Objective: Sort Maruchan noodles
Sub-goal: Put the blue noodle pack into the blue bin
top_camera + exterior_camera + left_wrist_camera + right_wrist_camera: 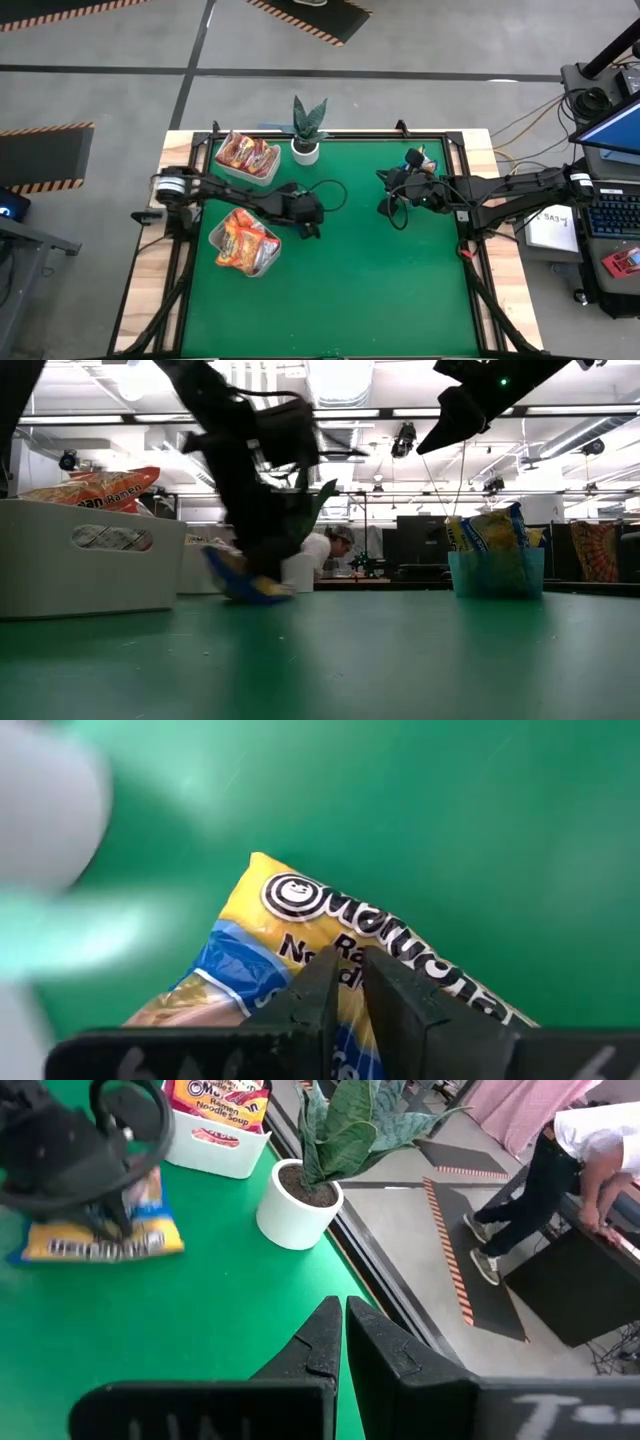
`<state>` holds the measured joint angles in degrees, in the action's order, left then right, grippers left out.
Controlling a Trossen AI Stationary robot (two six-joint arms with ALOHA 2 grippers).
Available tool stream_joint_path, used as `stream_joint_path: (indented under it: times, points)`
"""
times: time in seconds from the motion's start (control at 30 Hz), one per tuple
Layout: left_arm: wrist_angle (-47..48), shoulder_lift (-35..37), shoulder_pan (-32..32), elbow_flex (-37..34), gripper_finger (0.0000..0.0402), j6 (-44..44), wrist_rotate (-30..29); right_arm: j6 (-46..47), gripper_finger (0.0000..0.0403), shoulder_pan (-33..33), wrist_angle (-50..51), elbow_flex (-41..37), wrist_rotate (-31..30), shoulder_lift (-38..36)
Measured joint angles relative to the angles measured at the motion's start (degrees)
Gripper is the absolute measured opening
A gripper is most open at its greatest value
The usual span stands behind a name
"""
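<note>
My left gripper [308,216] is down near the green table [350,290], shut on a blue-and-yellow Maruchan noodle packet [300,930], also seen in the right wrist view [95,1240] and the low view [240,582]. The high view hides the packet under the gripper. My right gripper [343,1330] is shut on nothing and held high over the table's far right part [386,182]. Red packets fill the far white tray [247,158], and orange ones fill the near white tray [245,243]. Blue-and-yellow packets stand in a teal bin [495,570]. My left gripper pinches the packet between its two fingers on the printed face near the middle [345,965], slanting down from the table's left side. The fingers hide the exact spot. The packet sits tilted, its low end [275,592] at the table surface. Whether it rests there I cannot tell.
A potted plant in a white pot [307,130] stands at the far edge between the trays and the teal bin [425,160]. Open green table lies toward the near edge. A person [560,1170] bends over beyond the table's far side.
</note>
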<state>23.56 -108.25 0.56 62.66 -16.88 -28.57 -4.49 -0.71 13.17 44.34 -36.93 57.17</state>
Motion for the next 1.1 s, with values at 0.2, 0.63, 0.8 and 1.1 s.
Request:
stream_joint_path:
  times: [0.2, 0.63, 0.8, 1.1]
  points:
    - [-1.09, -4.99, -1.5, 12.19, 0.0038, 11.86, 7.6, 3.23, 0.0009, 0.0, 0.13, 0.0, 0.18, 0.0]
    - [1.82, 5.92, -4.37, 9.34, 0.0038, 29.02, 21.85, 33.56, 0.0009, -4.02, 13.6, 0.0, 28.57, 0.54]
    - [0.81, 12.3, -3.97, 1.54, 0.0038, 27.55, 17.13, 45.72, 0.0009, -8.18, 19.37, -0.09, 28.62, 2.32]
    - [-6.82, 17.31, -3.89, -8.67, 0.0038, 24.93, 15.03, 61.04, 0.001, -12.31, 20.31, -0.11, 28.68, 7.72]
